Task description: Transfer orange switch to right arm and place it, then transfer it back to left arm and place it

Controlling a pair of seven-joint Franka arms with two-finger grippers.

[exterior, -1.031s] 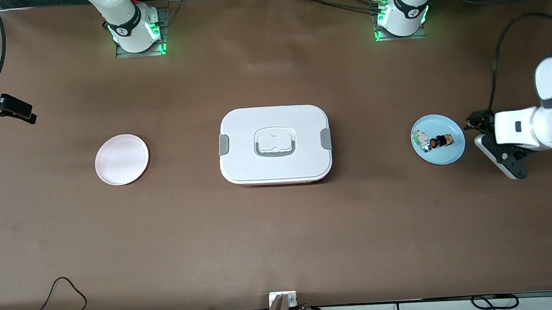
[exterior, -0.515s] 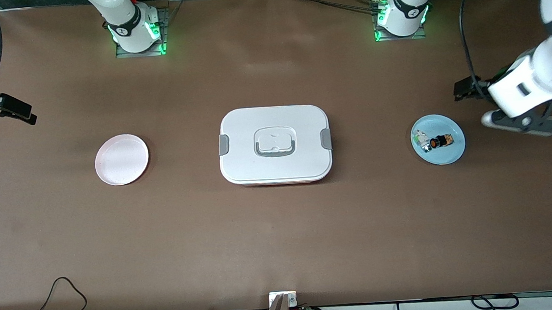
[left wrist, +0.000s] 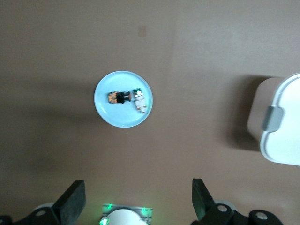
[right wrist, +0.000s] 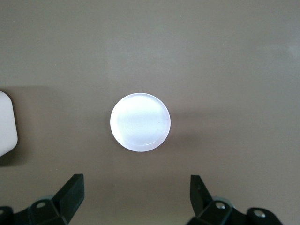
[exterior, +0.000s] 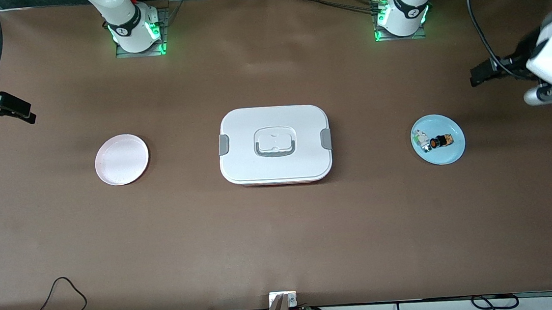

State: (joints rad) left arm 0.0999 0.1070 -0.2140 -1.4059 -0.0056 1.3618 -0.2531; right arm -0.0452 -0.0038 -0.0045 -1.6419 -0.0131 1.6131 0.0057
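Where blue plate (exterior: 456, 151) sits, blocky orange switch (exterior: 440, 141)

A brown tabletop (exterior: 282, 233) fills the front view. A pale pink plate (exterior: 121, 159) lies flat on it toward the right arm's end, about midway between the edge nearest the front camera and the edge where the bases stand; the right wrist view (right wrist: 140, 121) shows it bare and round. Toward the left arm's end lies a light blue plate (exterior: 438, 139), also about midway between those two edges. On the blue plate rests a tiny green-and-white component (exterior: 421, 138), lying on its side. Black cables (exterior: 60, 295) loop onto the tabletop at the edge nearest the front camera, toward the right arm's corner.
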